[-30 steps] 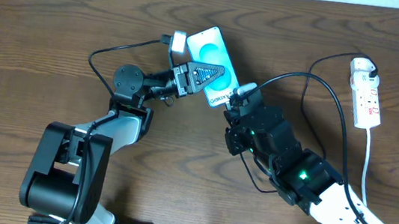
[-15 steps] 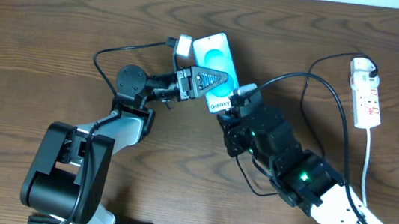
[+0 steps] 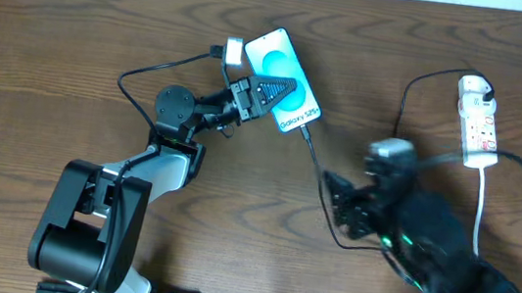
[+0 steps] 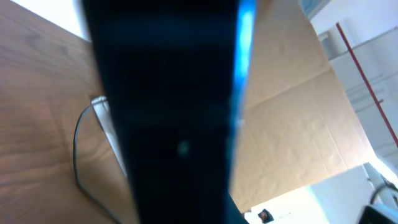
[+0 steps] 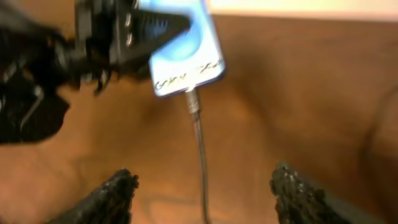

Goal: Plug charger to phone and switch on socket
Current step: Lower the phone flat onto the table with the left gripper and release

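Left gripper (image 3: 265, 96) clamped across phone (image 3: 289, 76); arm reaches up-table, and phone lies diagonal in overhead view. Right gripper (image 5: 202, 186) spread wide, grasping nothing, below-right of phone and apart from it; arm blurred. Charger (image 5: 198, 134) tip meets phone's lower short edge, cable running down between the right fingers. Bare table (image 3: 56, 44) right of phone. Socket (image 3: 478, 122) well right of phone, white plug (image 3: 474, 89) at its top. Small white block (image 3: 233, 55) just beside phone's upper-left corner.

Phone (image 3: 285, 65) in my left gripper (image 3: 275, 93), over the table (image 3: 47, 33). Charger (image 5: 199, 134) joins its 5 o'clock end, running between my right gripper's (image 5: 202, 183) fingers. Socket (image 3: 478, 122) well apart, at 3 o'clock from phone.
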